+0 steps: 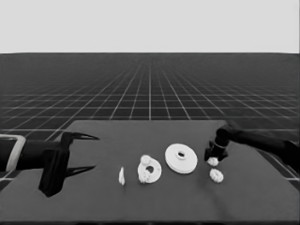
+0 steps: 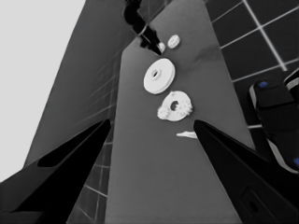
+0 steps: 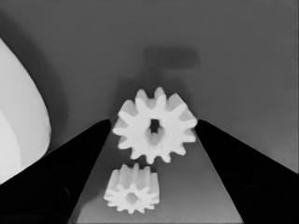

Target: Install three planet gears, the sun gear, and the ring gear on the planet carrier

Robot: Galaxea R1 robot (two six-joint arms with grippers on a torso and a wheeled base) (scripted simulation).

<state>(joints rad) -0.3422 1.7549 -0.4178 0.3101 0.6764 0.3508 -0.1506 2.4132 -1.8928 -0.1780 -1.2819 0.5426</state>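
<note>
1. We see only a curved slice of the larger round part (image 3: 21, 121) in the right wrist view; the picture's edge cuts the rest.
2. The right gripper (image 1: 214, 157) hides part of one gear (image 1: 213, 161) in the head view.
3. We can count the gears on the smaller round part (image 1: 150, 169).
4. The thin white piece (image 1: 121, 176) is too small to make out.

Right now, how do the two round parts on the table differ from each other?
The larger round part is thick, with a raised middle and a small centre hole; the smaller round part is flat and thin, with a wider hole. The larger one is bare on top; the smaller one carries two gears at its rim. The larger one lies nearer the right gripper, the smaller one nearer the thin white piece. Both are white and lie flat.
</note>
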